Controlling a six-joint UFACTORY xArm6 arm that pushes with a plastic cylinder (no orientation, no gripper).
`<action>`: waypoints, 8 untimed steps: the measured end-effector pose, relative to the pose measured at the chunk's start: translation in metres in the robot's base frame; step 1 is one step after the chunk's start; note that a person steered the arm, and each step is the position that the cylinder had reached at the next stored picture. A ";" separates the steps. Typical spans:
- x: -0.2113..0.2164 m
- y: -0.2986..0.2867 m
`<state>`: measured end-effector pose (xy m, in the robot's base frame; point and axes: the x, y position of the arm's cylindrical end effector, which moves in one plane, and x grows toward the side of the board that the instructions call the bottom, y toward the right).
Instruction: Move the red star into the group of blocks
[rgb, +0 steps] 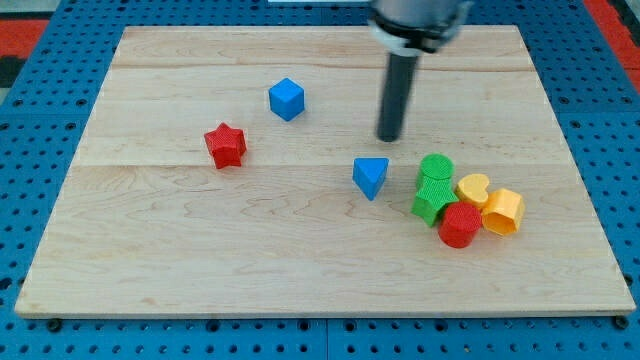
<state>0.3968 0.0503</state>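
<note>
The red star (226, 145) lies on the wooden board (320, 270) at the view's left of centre. The group of blocks sits at the view's right: a green cylinder (436, 168), a green block (432, 199), a red cylinder (460, 225), a yellow heart (473, 187) and a yellow block (503, 210), all touching. A blue triangle (370, 177) lies just left of the group. My tip (389, 137) is over the bare board just behind the blue triangle, far to the right of the red star, touching no block.
A blue cube (286, 98) lies toward the view's top, up and right of the red star. The board rests on a blue perforated surface (40, 150) that frames it on all sides.
</note>
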 end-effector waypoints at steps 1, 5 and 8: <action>0.037 -0.059; 0.092 -0.220; 0.010 -0.226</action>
<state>0.4070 -0.1759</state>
